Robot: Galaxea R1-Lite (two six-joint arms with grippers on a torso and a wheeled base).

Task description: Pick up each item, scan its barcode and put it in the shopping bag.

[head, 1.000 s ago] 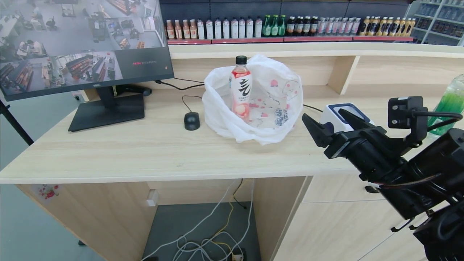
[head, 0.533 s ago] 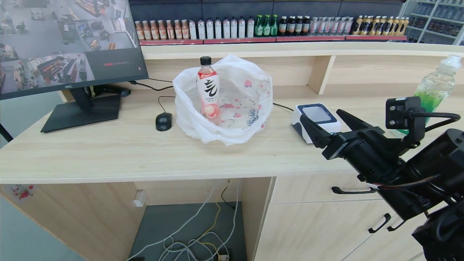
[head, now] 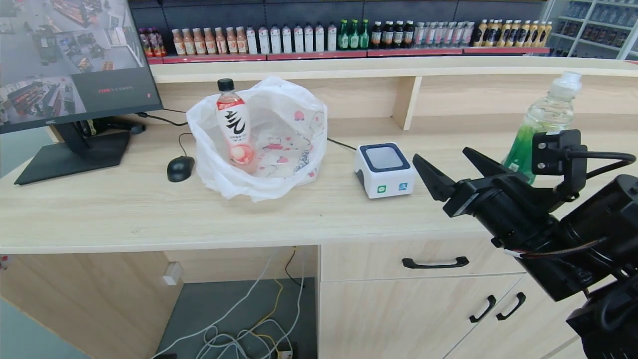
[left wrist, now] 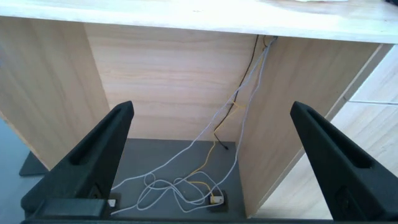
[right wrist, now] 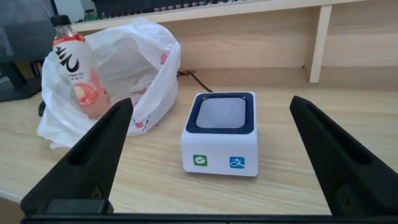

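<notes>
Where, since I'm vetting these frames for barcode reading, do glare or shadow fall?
Head view: even light; the shopping bag throws only a faint shadow on the counter. Right wrist view: the window of the scanner shows a pale sheen. Left wrist view: the floor around the cables is dim, the counter edge glaringly bright.
</notes>
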